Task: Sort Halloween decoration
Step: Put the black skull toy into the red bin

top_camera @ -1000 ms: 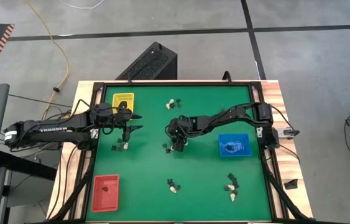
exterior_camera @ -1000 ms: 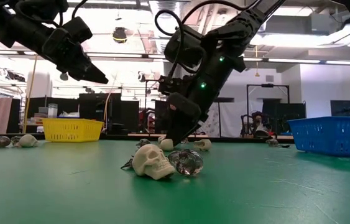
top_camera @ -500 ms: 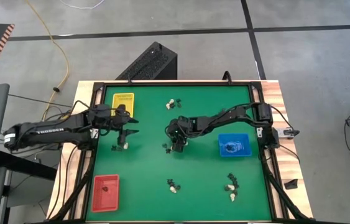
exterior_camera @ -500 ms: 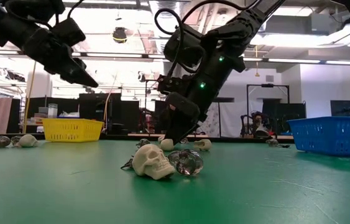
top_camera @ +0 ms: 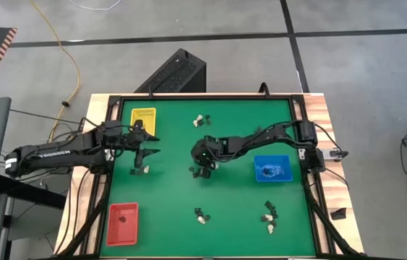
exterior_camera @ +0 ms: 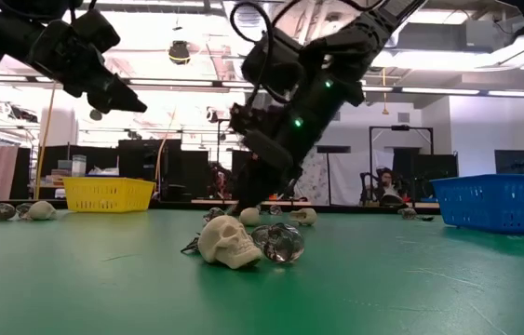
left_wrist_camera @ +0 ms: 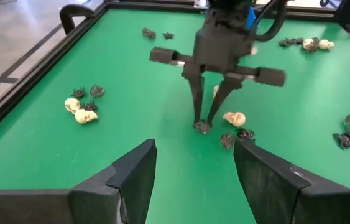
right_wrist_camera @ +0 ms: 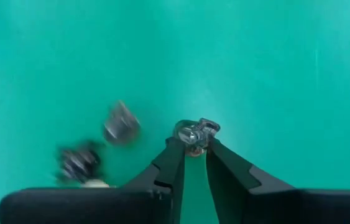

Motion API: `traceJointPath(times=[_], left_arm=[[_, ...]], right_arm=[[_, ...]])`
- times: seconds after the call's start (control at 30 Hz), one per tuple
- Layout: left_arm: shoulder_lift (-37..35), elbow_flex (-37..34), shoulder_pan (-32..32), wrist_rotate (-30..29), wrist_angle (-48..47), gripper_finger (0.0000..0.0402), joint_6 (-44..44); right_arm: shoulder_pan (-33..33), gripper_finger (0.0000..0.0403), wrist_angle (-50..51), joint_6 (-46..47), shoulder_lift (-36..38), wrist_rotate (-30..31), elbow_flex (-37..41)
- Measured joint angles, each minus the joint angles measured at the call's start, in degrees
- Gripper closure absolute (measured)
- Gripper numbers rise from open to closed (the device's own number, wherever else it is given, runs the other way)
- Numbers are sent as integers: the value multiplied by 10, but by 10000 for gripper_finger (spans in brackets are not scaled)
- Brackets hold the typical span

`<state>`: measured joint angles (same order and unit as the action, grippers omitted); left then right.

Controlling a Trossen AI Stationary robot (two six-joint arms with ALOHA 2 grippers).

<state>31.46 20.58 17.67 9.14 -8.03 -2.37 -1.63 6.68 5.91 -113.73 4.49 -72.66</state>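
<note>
The Halloween decoration lies in small clusters of cream skulls and dark trinkets on the green mat (top_camera: pixel 239 195): one near my left gripper (top_camera: pixel 142 170), one at the far middle (top_camera: pixel 202 120), two near the front edge (top_camera: pixel 202 214) (top_camera: pixel 270 215). My right gripper (top_camera: pixel 201 167) stands at mid-table, pointing down, shut on a small greyish see-through trinket (right_wrist_camera: pixel 196 132). Beside it lie a cream skull (left_wrist_camera: pixel 234 117) and dark pieces (left_wrist_camera: pixel 227 140). My left gripper (top_camera: pixel 155 143) hangs open above the mat below the yellow tray (top_camera: pixel 144 115). My right gripper pinches the small greyish trinket (left_wrist_camera: pixel 202 126) between its two fingertips (right_wrist_camera: pixel 178 144), coming from above and pointing down. The trinket sits at the very ends of the fingers. Whether it rests on the mat or hangs just above it, I cannot tell.
A blue tray (top_camera: pixel 272 168) holding something pale stands right of my right gripper. A red tray (top_camera: pixel 122 220) with one small piece sits at the near left corner. A black frame (top_camera: pixel 301 108) rims the mat. In the low view a cream skull (exterior_camera: pixel 227 242) and a clear one (exterior_camera: pixel 280 243) lie in front.
My right gripper has shut on the small trinket and leaned a little toward the table's left. My left gripper, still open, has risen slightly and drifted toward the left edge.
</note>
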Motion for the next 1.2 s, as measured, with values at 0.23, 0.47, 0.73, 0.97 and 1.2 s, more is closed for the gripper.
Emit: traceJointPath(times=[0.23,0.47,0.73,0.97,1.2], left_arm=[[0,0,-8,0,-2,196,5],[0,0,-13,-21,0,196,5],[0,0,-13,-75,10,196,16],[5,1,-16,-81,23,196,24],[-1,0,-16,-77,5,196,37]], right_arm=[[24,309,-8,-56,0,-1,-72],[58,309,-171,-79,0,-84,-93],[109,309,-360,-90,-51,-149,-102],[148,309,-427,-66,-194,-173,-247],[158,308,-347,-54,-384,-199,-533]])
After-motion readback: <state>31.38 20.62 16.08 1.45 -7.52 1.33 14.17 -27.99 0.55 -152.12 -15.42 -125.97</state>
